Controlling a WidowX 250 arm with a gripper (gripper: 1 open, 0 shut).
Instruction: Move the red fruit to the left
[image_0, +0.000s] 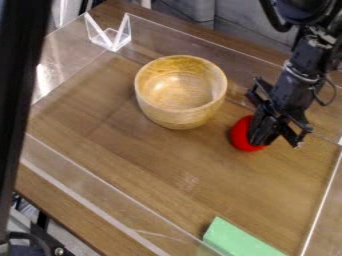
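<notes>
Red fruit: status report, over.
Tool shut on the red fruit. Fruit on the table, not yet lifted. Wooden bowl close beside it, on the left in view; may block the path.

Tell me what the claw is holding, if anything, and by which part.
The claw is shut on the red fruit, gripping its upper right side; the exact contact is hidden by the claw itself.

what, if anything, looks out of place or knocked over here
Nothing stands out. The wooden bowl sits upright and empty, and the red fruit rests on the table just right of it, with the gripper closed on it. Nothing is spilled or visibly damaged.
</notes>
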